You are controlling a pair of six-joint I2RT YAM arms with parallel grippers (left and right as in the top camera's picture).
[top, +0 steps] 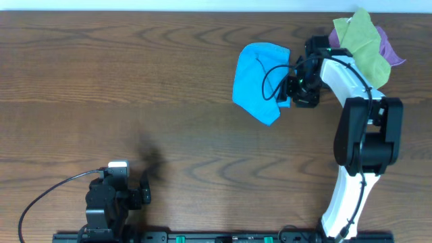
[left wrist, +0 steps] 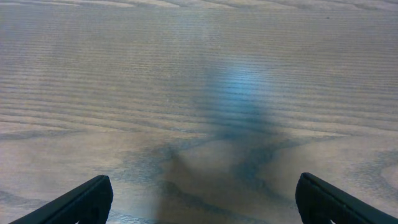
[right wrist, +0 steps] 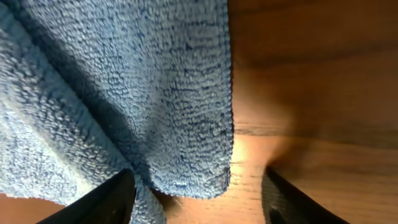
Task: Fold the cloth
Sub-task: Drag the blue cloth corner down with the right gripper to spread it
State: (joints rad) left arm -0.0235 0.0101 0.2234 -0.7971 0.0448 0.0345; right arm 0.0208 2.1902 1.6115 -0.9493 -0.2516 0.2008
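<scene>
Grasp step: we see the right gripper [right wrist: 196, 196], jaws apart, astride the cloth [top: 260, 81] at its 3 o'clock edge, needing a firm pinch next; left gripper [left wrist: 199, 202] gapes wide.

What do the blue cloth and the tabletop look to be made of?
The cloth: probably microfibre-like terry, matte; the right wrist view shows a dense nubby pile. The table: wood or wood-look laminate, smooth with a slight sheen; brown grain lines show, but not which.

Surface finish: cloth [right wrist: 155, 93], counter [top: 135, 81], right arm [top: 341, 75]
Cloth is soft microfibre with a nubby looped pile, matt; counter is smooth wood-grain with a faint sheen; arm casing is glossy white plastic.
</scene>
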